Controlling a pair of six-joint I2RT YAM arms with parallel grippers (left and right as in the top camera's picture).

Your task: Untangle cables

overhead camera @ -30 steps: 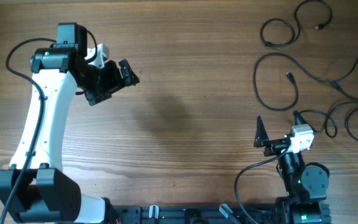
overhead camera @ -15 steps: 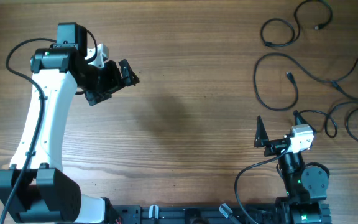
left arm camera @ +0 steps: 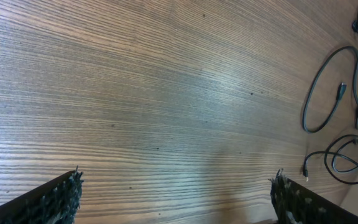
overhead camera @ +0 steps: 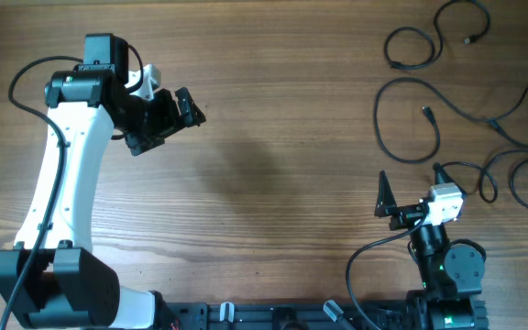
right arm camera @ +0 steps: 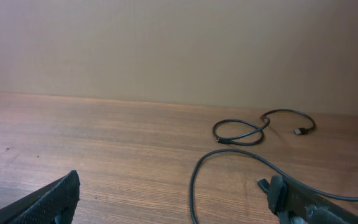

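Observation:
Several thin black cables lie spread at the right of the wooden table. One short cable [overhead camera: 426,41] curls at the far right corner. A large loop [overhead camera: 394,119] with a plug end lies below it. Another cable [overhead camera: 511,170] coils near the right edge. My left gripper [overhead camera: 168,115] is open and empty at the far left, well away from the cables. My right gripper [overhead camera: 409,188] is open and empty, just below the large loop. The right wrist view shows the large loop [right arm camera: 194,180] and the short cable [right arm camera: 241,130]. The left wrist view shows cables [left arm camera: 328,87] at its right edge.
The wooden table [overhead camera: 273,183] stretches between the two arms. The left arm's white links [overhead camera: 58,183] run along the left side. The right arm's base [overhead camera: 443,266] sits at the front right. A plain wall stands behind the table in the right wrist view.

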